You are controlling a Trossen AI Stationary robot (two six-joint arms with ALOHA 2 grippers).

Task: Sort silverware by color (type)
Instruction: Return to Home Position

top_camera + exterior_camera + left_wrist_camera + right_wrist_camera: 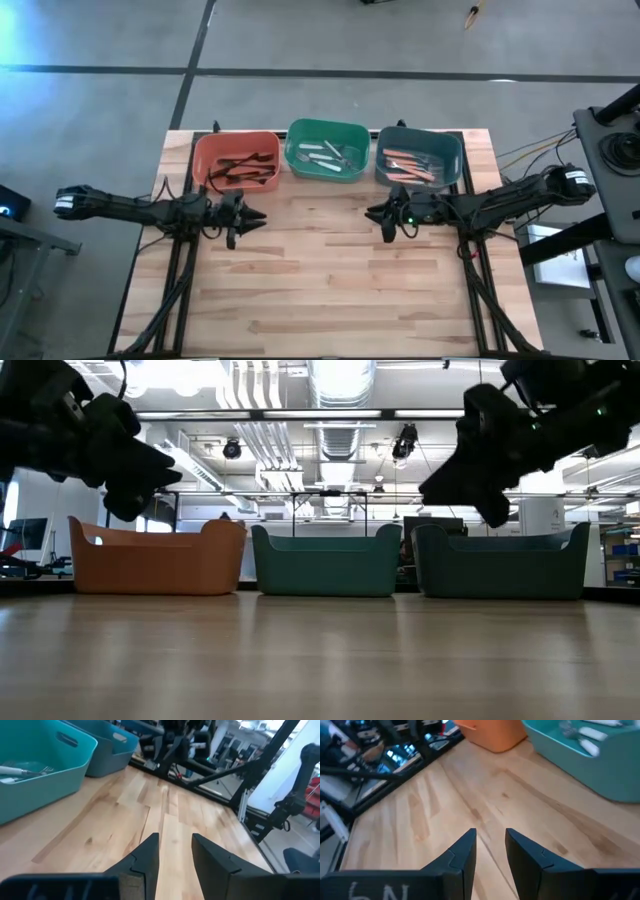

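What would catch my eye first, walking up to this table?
Three bright bins stand in a row along the far edge of the table: the orange bin holds black forks, the green bin white forks, and the teal bin orange forks. Next, two dark robot arms reach in from either side. The left gripper and right gripper hover open and empty in front of the bins.

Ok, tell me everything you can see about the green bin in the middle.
The green bin is a smooth plastic tub, rectangular with rounded corners and a slot handle in its end wall. It stands upright at the far edge of the wooden table, the middle of three, between the orange bin and the teal bin. Several white-handled forks lie loosely inside.
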